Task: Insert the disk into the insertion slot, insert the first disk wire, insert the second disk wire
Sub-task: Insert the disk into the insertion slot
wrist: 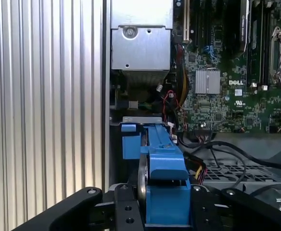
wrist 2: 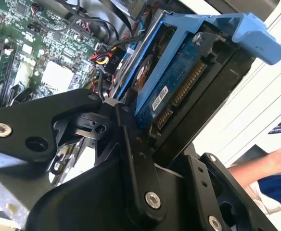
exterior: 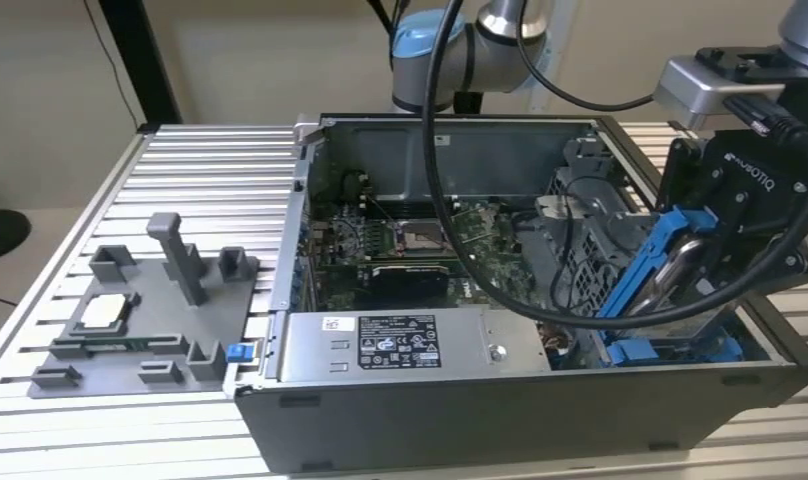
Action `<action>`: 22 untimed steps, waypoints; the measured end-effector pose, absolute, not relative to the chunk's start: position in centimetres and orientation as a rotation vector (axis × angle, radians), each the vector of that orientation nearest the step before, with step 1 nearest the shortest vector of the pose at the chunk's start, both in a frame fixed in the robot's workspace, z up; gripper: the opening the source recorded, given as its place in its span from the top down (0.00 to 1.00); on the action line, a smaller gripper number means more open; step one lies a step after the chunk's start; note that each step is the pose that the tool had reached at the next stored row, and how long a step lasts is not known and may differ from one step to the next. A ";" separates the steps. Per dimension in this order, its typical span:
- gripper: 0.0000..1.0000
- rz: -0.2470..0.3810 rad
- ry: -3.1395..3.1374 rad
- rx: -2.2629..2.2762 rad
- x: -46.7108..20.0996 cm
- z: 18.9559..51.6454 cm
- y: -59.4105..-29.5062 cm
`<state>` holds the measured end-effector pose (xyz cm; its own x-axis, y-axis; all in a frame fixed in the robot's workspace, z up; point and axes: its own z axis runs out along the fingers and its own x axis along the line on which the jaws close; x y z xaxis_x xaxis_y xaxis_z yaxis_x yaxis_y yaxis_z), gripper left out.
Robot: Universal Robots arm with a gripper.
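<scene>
You are on the first step: the disk [exterior: 660, 265] is not yet in the insertion slot [exterior: 651, 351]. Your claw [exterior: 698, 275] is clenched on the disk; in both wrist views the blue carrier frame sits pinched between the black fingers [wrist: 126, 211], one on either side. In the exterior view the disk hangs steeply tilted, almost on edge, over the corner of the open computer case [exterior: 511, 425] at the exterior view's right, just past the power-supply box [exterior: 391, 345]. Its lower end is close to the slot's blue rails; whether it touches them cannot be told. In the second wrist view the disk's edge connector [wrist 2: 186, 84] is bare, so neither wire is plugged in. By my judgement, seating it calls for the carrier to be squared to the rails and eased down along them without skewing. Mind the thick black cable [exterior: 435, 110] that drapes across the case just beside the disk, and the red and black wire bundle [wrist: 172, 103] near the bay; either could snag
</scene>
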<state>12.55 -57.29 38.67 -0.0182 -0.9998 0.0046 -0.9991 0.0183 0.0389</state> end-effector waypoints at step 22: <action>0.00 -0.042 -2.218 2.178 13.0 38.5 -56.7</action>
